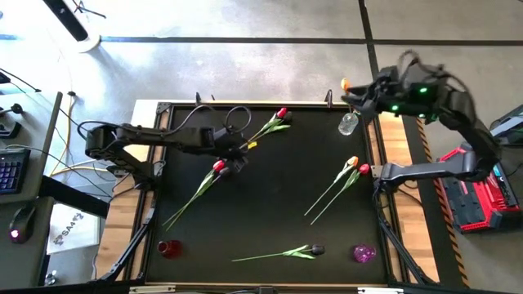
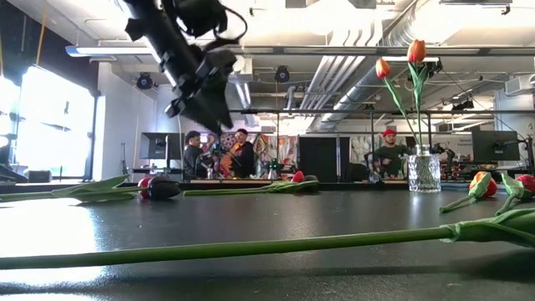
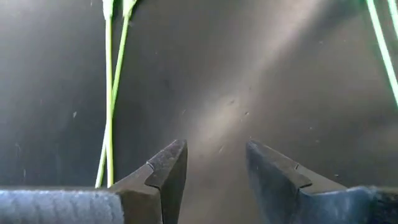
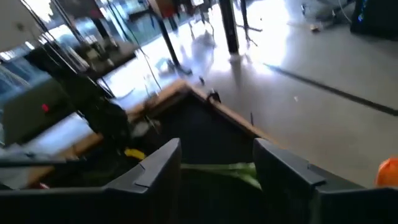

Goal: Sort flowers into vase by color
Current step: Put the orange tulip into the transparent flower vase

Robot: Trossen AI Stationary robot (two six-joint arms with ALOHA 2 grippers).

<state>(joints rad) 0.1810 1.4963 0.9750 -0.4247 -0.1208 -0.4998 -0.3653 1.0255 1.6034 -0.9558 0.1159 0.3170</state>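
Observation:
Two orange tulips (image 2: 415,52) stand with their stems in a clear glass vase (image 2: 424,173) at the table's far right corner (image 1: 349,123). My right gripper (image 1: 351,96) hovers open above them; a green leaf (image 4: 224,168) shows in the gap between its fingers, and an orange head (image 4: 389,172) lies to one side. My left gripper (image 1: 239,158) hangs open over bare table, just right of a red tulip (image 1: 219,166) lying flat. Another red tulip (image 1: 282,113), an orange and red pair (image 1: 357,166) and a dark tulip (image 1: 316,249) also lie on the table.
A small red vase (image 1: 169,247) stands at the near left and a purple one (image 1: 364,253) at the near right. Two thin green stems (image 3: 109,93) run past my left gripper (image 3: 214,165). People sit in the room beyond the far edge (image 2: 219,155).

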